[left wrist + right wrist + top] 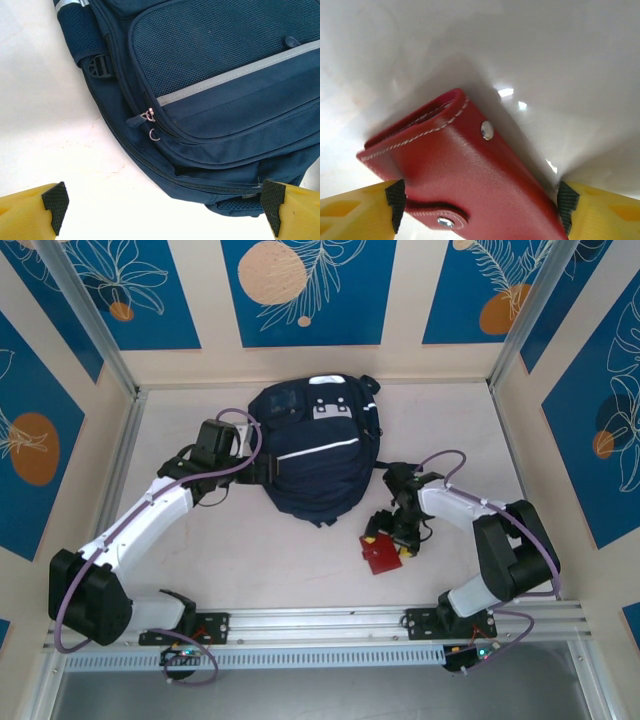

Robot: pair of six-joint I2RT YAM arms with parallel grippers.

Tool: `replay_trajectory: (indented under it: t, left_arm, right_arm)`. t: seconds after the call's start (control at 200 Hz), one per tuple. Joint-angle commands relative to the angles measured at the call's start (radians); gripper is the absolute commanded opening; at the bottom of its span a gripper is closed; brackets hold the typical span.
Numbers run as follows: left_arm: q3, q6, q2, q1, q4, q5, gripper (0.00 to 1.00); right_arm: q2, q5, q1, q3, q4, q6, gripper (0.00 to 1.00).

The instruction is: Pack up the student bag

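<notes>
The student bag (315, 455) lies flat in the middle of the table, dark navy with a thin white stripe and a grey patch. In the left wrist view the student bag (225, 75) shows its mesh pocket, grey stripe and a zipper pull (148, 116). My left gripper (256, 469) is at the bag's left edge; the left gripper (162, 212) is open, its fingers straddling the bag's lower corner without touching it. A red leather case (379, 556) with metal snaps lies right of the bag. My right gripper (393, 544) is low over it, and the right gripper (480, 202) holds the red case (470, 170) between both pads.
Metal frame posts and patterned blue wall panels enclose the table on three sides. A rail (330, 622) carrying both arm bases runs along the near edge. Bare tabletop lies in front of the bag and to its left.
</notes>
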Motion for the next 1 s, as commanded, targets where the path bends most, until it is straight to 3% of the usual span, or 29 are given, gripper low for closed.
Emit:
replay_trajectory:
  t: [0.0,0.25,0.475,0.71,0.995]
  left_arm:
    - [0.031,0.020,0.008,0.009,-0.005,0.039,1.00]
    - [0.035,0.033,0.013,0.008,-0.027,0.050,1.00]
    - [0.047,0.047,0.021,0.006,-0.034,0.108,1.00]
    - [0.071,0.050,0.043,-0.001,-0.040,0.138,1.00]
    - [0.121,0.098,0.092,-0.038,-0.046,0.196,0.96]
  right_arm:
    - [-0.041,-0.099,0.044,0.010,0.029,0.037,0.72]
    - [-0.052,0.034,0.000,-0.009,-0.005,-0.040,0.54]
    - [-0.008,-0.066,-0.004,-0.016,0.009,-0.169,0.47]
    - [0.059,-0.085,0.004,-0.013,0.040,-0.181,0.38]
    - [0.019,-0.013,0.010,0.012,0.033,-0.170,0.07]
